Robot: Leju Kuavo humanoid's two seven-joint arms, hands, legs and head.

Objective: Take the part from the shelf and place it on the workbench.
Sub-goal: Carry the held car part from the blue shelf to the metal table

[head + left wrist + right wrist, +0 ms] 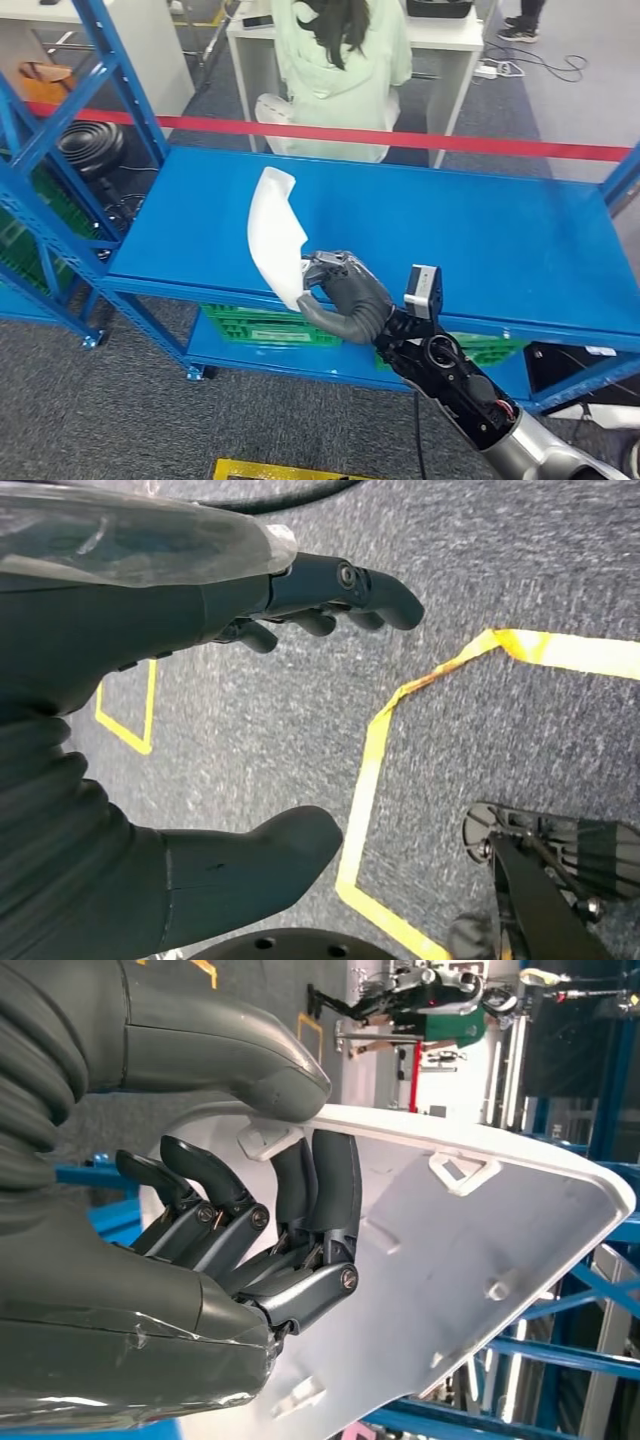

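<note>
Floor: grey carpet (113,420), marked with yellow tape lines (370,780).
Shelving: blue metal rack (453,240) with a flat blue shelf surface; green crates (264,328) on the lower tier.
Barrier: red tape (423,140) stretched behind the rack.
Furniture: white desk (445,45) beyond; a person in a pale green top (340,80) seated there.
Cables: power strip and leads (528,68) on the floor.

Even, bright indoor light, soft shadows. Head view sharp, slight bending at edges; white part (275,236) nearly blown out. Left wrist view: carpet (483,570) sharp. Right wrist view: background overexposed and soft, glare on thumb (226,1055).
</note>
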